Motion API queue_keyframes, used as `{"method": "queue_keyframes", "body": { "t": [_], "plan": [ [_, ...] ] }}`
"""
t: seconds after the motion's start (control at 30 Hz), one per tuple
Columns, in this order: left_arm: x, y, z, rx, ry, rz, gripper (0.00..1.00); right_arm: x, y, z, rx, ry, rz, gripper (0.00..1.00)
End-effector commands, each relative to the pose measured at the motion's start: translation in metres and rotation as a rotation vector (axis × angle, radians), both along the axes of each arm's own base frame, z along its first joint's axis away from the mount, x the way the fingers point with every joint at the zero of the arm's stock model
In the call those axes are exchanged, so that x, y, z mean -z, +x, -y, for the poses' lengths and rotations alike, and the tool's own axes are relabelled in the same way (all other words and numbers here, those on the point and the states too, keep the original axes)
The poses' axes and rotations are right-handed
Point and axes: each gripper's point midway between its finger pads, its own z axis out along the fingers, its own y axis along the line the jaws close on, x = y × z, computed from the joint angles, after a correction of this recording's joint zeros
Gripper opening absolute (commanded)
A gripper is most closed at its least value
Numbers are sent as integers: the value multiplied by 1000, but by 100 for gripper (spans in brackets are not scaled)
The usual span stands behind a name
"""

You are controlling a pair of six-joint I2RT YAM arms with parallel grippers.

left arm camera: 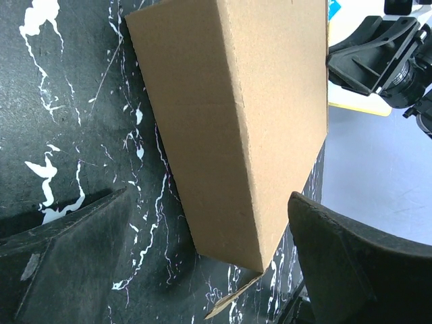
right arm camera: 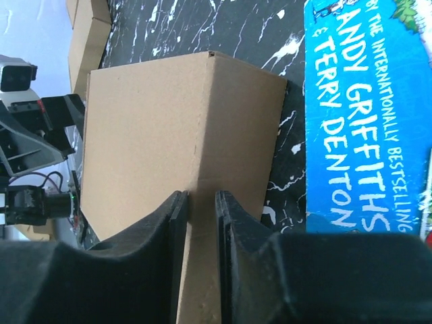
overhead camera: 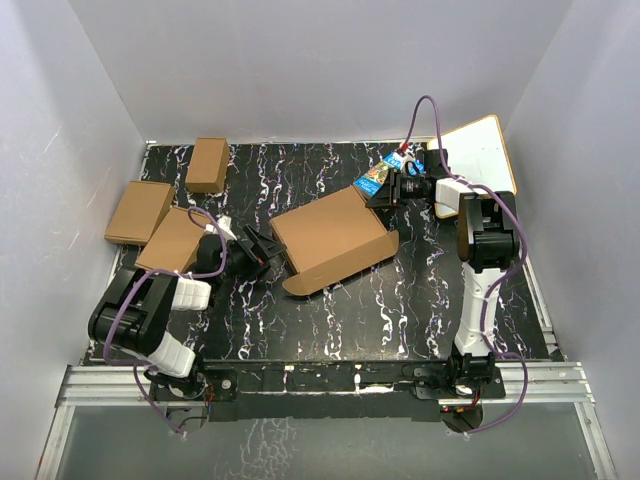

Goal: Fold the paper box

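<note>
Black marbled table (overhead camera: 400,300) between white walls carries all we see. Near its middle lies the paper box (overhead camera: 328,238), partly folded, with one long flap angled out along its near side. Our left claw (overhead camera: 268,250) is released, spread wide just beside the box's left side. Our right claw (right arm camera: 200,199) is closing at the box's far right corner fold, close to a blue book (right arm camera: 364,115).
</note>
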Motion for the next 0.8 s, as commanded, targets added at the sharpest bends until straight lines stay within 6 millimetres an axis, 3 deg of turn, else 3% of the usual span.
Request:
{"method": "queue_keyframes", "body": {
  "t": [0.0, 0.03, 0.1, 0.47, 0.77],
  "plan": [
    [-14, 11, 3, 4, -23, 52, 97, 16, 4, 15, 79, -71, -7, 23],
    [-14, 11, 3, 2, -27, 51, 97, 18, 6, 28, 109, -69, -16, 23],
    [-15, 12, 4, 0, -40, 51, 97, 22, 6, 36, 126, -67, -31, 22],
    [-17, 23, 15, -4, -84, 54, 97, 33, -1, 45, 145, -51, -72, 20],
    [-14, 42, 22, -2, -79, 57, 97, 3, 3, 42, 128, -20, -6, 20]
  ]
}}
